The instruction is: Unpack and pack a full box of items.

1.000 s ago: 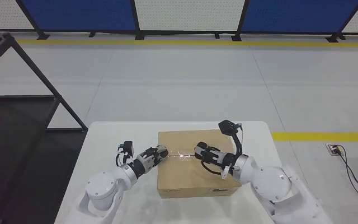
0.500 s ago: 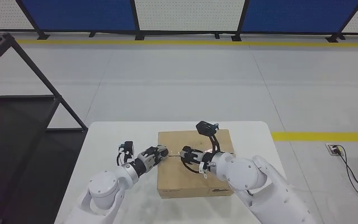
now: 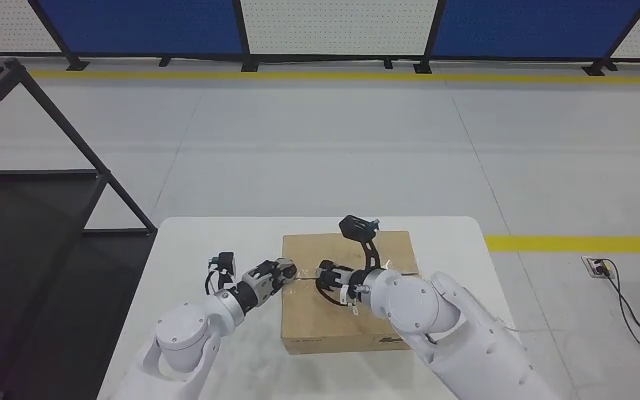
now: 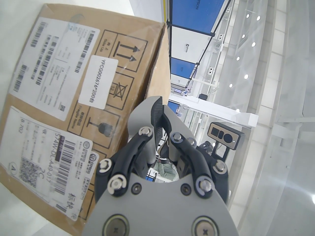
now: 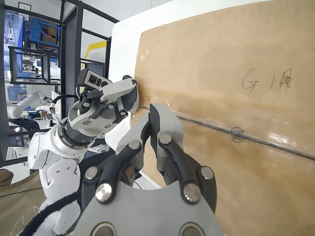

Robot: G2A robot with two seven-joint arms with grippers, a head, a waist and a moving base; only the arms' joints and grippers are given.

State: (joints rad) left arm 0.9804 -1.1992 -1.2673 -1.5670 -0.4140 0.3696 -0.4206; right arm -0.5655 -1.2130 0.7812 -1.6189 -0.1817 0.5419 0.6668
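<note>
white table [image 3: 195, 250] holds box [image 3: 310, 325], labels [image 4: 56, 67] on its side; left gripper [image 4: 158, 100], right gripper [image 5: 152, 108] fingers together.

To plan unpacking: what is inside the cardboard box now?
The contents are hidden: the box is closed, with a seam across its top. The right hand and left hand are at one seam end.

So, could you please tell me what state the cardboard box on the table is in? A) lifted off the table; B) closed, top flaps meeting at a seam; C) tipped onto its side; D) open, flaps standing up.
B: the box sits flat on the table with its top flaps down, meeting at a seam, at one end of which the left hand and right hand sit, both shut.
</note>
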